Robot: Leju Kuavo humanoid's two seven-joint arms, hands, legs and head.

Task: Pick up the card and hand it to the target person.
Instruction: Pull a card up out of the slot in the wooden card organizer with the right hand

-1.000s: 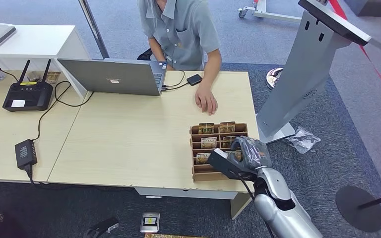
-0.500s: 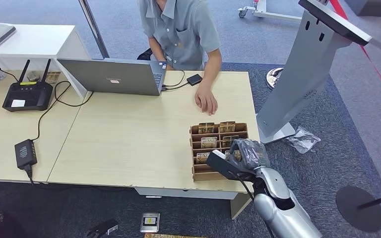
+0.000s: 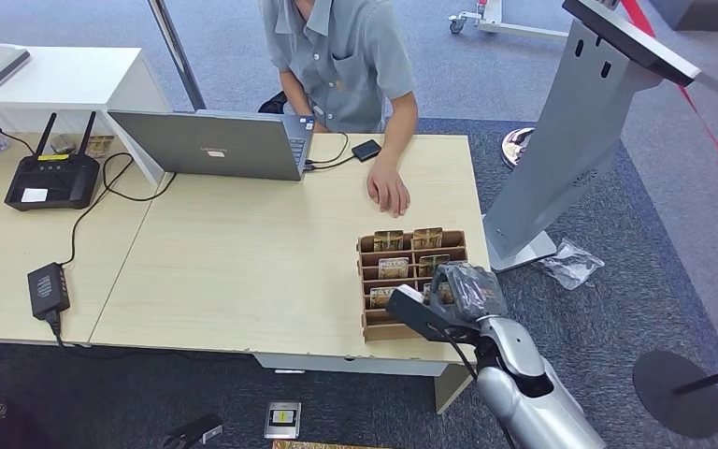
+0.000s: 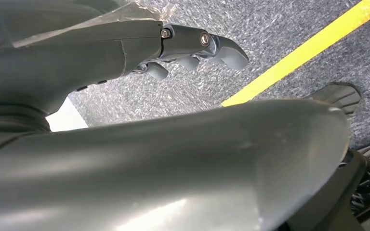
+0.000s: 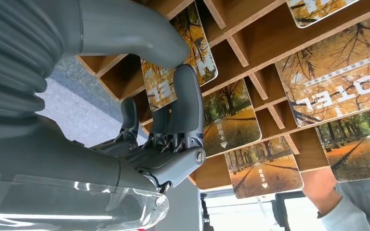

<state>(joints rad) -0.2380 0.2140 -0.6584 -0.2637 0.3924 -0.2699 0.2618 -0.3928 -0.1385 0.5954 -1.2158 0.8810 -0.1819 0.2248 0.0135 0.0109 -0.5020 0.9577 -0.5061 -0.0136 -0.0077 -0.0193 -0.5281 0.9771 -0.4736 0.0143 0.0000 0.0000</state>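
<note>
A brown wooden card rack (image 3: pixel 370 245) stands on the table's near right corner and holds several autumn-tree cards (image 3: pixel 394 268). My right hand (image 3: pixel 453 292) hovers over the rack's near right slots. In the right wrist view the thumb and a finger of this hand (image 5: pixel 173 110) meet on the edge of one card (image 5: pixel 200 60), which still lies in its slot of the rack (image 5: pixel 250 43). The person (image 3: pixel 346 56) sits across the table, one hand (image 3: pixel 389 193) flat on it just beyond the rack. My left hand (image 4: pixel 197 48) hangs over the carpet, fingers apart, holding nothing.
A laptop (image 3: pixel 210 143) stands open at the table's far edge, with a router (image 3: pixel 51 178) and a power brick (image 3: pixel 48 286) on the left table. A grey kiosk stand (image 3: pixel 570 122) rises close to the table's right end. Bare tabletop (image 3: pixel 243 262) lies left of the rack.
My right hand has crept a little left and toward the table's near edge over the rack. The person and the rack have stayed still.
</note>
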